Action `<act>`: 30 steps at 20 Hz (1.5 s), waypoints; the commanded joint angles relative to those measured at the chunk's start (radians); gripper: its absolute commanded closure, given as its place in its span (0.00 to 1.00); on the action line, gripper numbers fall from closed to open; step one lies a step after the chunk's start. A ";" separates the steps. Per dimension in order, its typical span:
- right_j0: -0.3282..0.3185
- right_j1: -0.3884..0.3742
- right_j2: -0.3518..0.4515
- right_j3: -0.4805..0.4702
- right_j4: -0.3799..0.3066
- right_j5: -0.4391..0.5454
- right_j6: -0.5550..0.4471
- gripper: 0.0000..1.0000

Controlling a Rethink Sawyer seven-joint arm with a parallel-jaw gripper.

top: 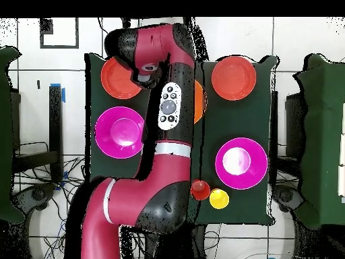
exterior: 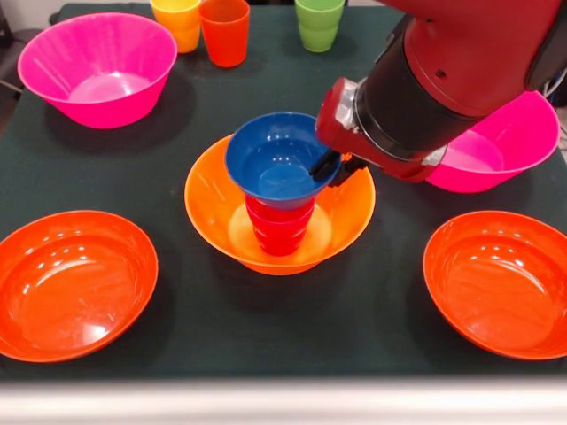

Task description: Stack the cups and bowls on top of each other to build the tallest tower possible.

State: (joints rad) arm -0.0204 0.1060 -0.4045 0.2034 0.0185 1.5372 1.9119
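I see the pincer point(exterior: 334, 165) at the rim of the small blue bowl point(exterior: 276, 158), its dark tips against the bowl's edge on the side nearest the arm. It grips that rim.

The blue bowl sits upright on the red cup point(exterior: 279, 224), which stands upright in the large orange bowl point(exterior: 351, 212), directly below the pincer. That makes the tower three pieces.

Behind the pincer, partly under the arm point(exterior: 443, 80), is one pink bowl point(exterior: 514, 142). The other pink bowl point(exterior: 97, 66) lies well off across the tower from the pincer. The two shallow red-orange bowls point(exterior: 75, 283) point(exterior: 500, 279) flank the tower on the dark surface point(exterior: 292, 328), one on each side, both apart from it.

The yellow cup point(exterior: 177, 22), orange cup point(exterior: 225, 31) and green cup point(exterior: 319, 22) stand together in a row, upright, well apart from the pincer.

From overhead, the arm covers the tower.
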 commanded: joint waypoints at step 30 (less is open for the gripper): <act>0.013 -0.037 0.107 0.213 0.002 -0.118 -0.076 1.00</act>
State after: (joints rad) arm -0.0187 0.0544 -0.4059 0.2837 0.0185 1.4881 1.9119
